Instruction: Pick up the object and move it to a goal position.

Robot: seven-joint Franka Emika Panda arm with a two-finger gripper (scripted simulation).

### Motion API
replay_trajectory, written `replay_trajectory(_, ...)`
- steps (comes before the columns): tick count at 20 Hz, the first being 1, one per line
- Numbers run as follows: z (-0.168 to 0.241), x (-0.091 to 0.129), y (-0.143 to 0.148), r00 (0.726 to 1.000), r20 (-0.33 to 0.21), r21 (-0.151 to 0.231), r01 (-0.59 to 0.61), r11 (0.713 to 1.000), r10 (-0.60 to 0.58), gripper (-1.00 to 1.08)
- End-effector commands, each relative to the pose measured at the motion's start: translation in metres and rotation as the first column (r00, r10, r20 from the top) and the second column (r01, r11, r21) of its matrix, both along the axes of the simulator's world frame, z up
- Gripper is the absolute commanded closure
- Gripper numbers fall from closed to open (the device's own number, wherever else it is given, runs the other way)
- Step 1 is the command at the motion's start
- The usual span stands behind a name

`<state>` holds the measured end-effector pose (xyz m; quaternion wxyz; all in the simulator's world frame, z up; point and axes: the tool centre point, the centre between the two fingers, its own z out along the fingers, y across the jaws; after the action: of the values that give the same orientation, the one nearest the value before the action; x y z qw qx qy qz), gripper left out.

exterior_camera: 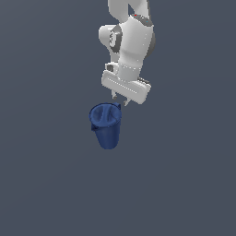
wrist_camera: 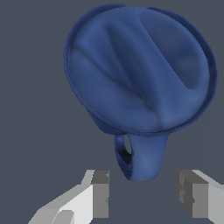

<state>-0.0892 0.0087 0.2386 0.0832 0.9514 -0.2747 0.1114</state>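
Dark blue cup (exterior_camera: 106, 125) stands upright on the plain grey surface (exterior_camera: 41, 184), near the middle of the exterior view. It tapers from a wide round rim down to a narrower base. A small spout juts from the rim toward the exterior view's left.

My gripper (exterior_camera: 120, 100) hangs above the cup's rim, toward the exterior view's right of its centre. My fingertips sit out beyond the rim edge, on the handle side; I cannot tell from that view whether they touch it. My white arm (exterior_camera: 129, 44) rises from the gripper to the top edge of the exterior view.

Wrist view: I look down onto the cup's closed lid. The round lid fills much of the picture, with a raised ridge between darker hollows. A handle loop shows on the cup's outer wall, on the side nearest my fingers. Gripper (wrist_camera: 142, 192) is open, jaws spread wide with a clear gap between them. Both fingertips (wrist_camera: 100, 192) show grey pads on white bodies. The handle lies between the two fingers but apart from both. Nothing is held.
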Motion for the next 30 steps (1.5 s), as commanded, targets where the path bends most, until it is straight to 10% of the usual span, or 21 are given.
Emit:
replay_trajectory(1, -0.001, 0.000, 0.001, 1.000, 0.009, 0.000, 0.011, 1.000, -0.011, -0.20)
replay_trajectory(30, -0.012, -0.009, -0.007, 0.989, 0.062, 0.016, 0.133, 0.991, -0.134, -0.20)
